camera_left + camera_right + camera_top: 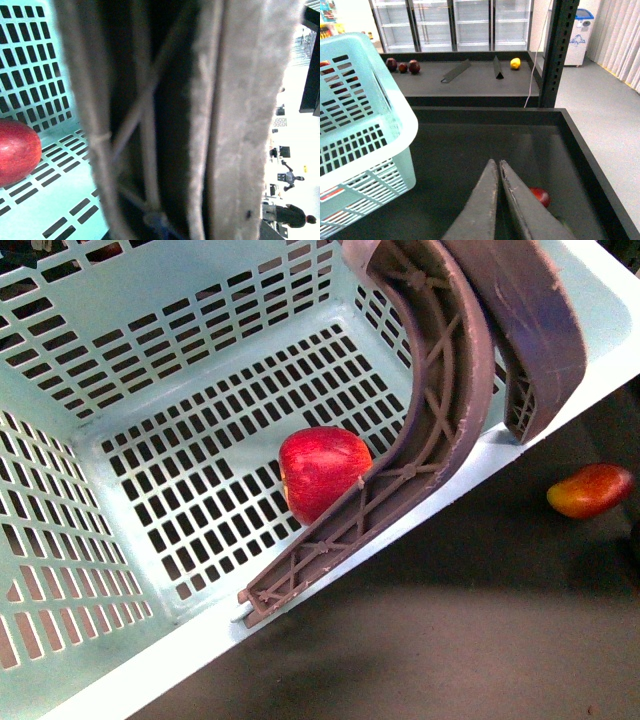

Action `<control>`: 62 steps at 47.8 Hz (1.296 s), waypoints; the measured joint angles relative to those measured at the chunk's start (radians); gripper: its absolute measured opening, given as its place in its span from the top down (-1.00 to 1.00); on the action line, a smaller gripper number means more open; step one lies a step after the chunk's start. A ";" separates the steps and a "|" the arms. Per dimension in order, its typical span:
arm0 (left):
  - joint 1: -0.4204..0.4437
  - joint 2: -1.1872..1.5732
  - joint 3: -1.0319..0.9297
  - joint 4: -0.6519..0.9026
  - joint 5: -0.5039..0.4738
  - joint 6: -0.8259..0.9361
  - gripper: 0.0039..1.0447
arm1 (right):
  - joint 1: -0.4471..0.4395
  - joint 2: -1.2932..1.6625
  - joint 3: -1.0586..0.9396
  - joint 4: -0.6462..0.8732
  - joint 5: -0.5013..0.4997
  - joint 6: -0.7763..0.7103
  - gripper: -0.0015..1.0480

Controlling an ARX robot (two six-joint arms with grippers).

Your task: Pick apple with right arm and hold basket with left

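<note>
The light turquoise basket (150, 670) fills the front view, tilted, with its brown ribbed handles (440, 410) swung across its right rim. A red apple (322, 472) lies on its slotted floor against one handle. In the left wrist view the handle (240, 125) fills the frame at very close range, held in my shut left gripper, whose fingers do not show; the apple (15, 150) is beside it. My right gripper (498, 162) is shut and empty over a dark bin, beside the basket (395, 110).
An elongated red-orange fruit (590, 490) lies on the dark surface right of the basket. A red fruit (540, 196) lies in the bin just past my right fingers. The bin's raised wall (590, 150), a black post (560, 50) and a shelf with fruits (402, 65) stand beyond.
</note>
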 joint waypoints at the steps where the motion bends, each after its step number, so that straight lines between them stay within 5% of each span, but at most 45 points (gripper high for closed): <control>1: 0.000 0.000 0.000 0.000 0.000 0.000 0.70 | 0.000 0.000 0.000 0.000 0.000 0.000 0.75; 23: 0.000 0.000 0.000 0.000 0.000 0.000 0.70 | 0.000 0.000 0.000 0.000 0.000 0.000 -0.85; 35: 0.000 0.000 0.000 0.000 -0.001 0.000 0.70 | 0.000 0.000 0.000 0.000 0.000 0.000 -0.83; 41: -0.068 0.000 -0.017 0.122 -0.456 -0.232 0.71 | 0.000 0.000 0.000 0.000 -0.003 0.000 -0.83; 46: -0.050 -0.008 -0.017 0.137 -0.621 -0.318 0.71 | 0.000 -0.001 0.000 0.000 0.000 0.000 -0.83; 62: 0.116 -0.008 -0.039 0.139 -0.524 -0.411 0.71 | 0.000 -0.001 0.000 0.000 -0.002 0.000 -0.83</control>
